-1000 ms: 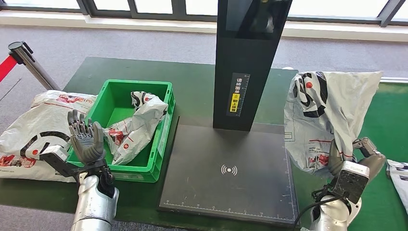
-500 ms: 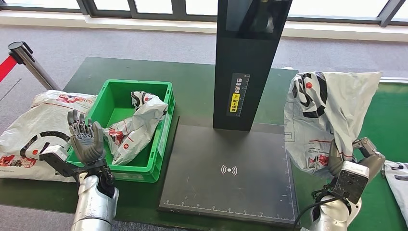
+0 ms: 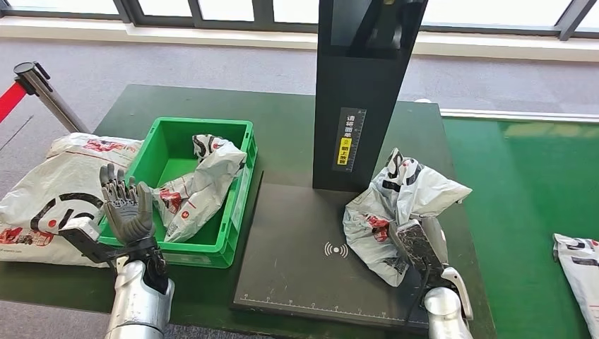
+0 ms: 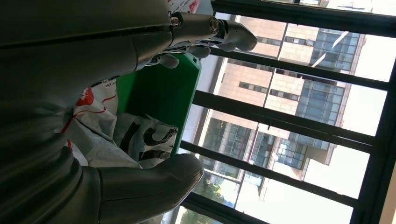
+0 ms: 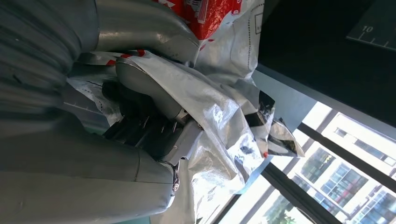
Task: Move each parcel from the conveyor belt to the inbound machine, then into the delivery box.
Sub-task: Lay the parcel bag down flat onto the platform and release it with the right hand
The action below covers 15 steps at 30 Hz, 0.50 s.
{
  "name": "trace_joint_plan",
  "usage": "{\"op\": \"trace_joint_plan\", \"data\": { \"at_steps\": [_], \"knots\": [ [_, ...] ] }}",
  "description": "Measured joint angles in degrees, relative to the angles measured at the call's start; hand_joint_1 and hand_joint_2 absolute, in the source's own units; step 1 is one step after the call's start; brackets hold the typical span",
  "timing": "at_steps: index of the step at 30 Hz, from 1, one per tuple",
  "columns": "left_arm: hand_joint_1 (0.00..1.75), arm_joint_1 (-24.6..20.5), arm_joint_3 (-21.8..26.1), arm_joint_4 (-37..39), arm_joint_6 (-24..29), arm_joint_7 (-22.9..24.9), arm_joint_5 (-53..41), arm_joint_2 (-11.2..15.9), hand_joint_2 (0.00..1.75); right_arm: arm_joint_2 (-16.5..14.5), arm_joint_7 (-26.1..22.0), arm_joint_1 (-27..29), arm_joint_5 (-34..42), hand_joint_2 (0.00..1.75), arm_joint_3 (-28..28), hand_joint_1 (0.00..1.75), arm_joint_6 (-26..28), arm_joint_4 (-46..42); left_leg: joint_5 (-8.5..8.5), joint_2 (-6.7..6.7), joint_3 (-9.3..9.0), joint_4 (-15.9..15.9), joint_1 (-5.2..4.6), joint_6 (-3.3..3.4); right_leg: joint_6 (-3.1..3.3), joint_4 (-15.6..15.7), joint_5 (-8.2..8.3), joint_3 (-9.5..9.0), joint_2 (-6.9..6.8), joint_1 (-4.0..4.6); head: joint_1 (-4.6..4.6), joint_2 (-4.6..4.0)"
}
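A crumpled white parcel (image 3: 395,212) with black and red print lies on the right side of the black inbound machine's plate (image 3: 304,261), beside its upright column (image 3: 360,92). My right hand (image 3: 417,244) grips this parcel (image 5: 219,121) from the near side, its fingers (image 5: 149,93) buried in the plastic. My left hand (image 3: 127,208) is raised with spread fingers in front of the green delivery box (image 3: 233,205) and holds nothing. One parcel (image 3: 201,187) lies inside that box. The green conveyor belt (image 3: 530,198) runs on the right, with another parcel (image 3: 579,272) at its near right edge.
A large white parcel (image 3: 49,191) lies on the table left of the green box. A stanchion post (image 3: 39,85) with a red strap stands at the far left. Windows line the far wall.
My right hand has carried the parcel from high above the belt's edge leftward and down onto the machine's plate. The left hand has stayed in place.
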State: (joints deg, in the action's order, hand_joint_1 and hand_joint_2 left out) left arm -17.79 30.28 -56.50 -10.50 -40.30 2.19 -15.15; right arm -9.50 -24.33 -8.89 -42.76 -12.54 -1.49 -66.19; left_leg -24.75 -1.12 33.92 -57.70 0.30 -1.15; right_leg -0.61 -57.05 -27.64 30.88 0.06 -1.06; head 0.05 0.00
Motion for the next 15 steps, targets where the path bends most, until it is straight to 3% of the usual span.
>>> {"op": "trace_joint_plan", "data": {
  "at_steps": [15],
  "knots": [
    [0.0, 0.52, -0.01, 0.0, 0.01, 0.0, 0.0, 0.0, 1.75, 0.31, -0.08, -0.45, 0.07, 1.75, 0.04, 1.75, 0.42, 3.0, 0.04, 0.0, -0.1, 0.01, 0.0, -0.05, 0.02, -0.03, -0.01, -0.1, -0.01, 0.05, -0.01, 0.0]
  ]
}}
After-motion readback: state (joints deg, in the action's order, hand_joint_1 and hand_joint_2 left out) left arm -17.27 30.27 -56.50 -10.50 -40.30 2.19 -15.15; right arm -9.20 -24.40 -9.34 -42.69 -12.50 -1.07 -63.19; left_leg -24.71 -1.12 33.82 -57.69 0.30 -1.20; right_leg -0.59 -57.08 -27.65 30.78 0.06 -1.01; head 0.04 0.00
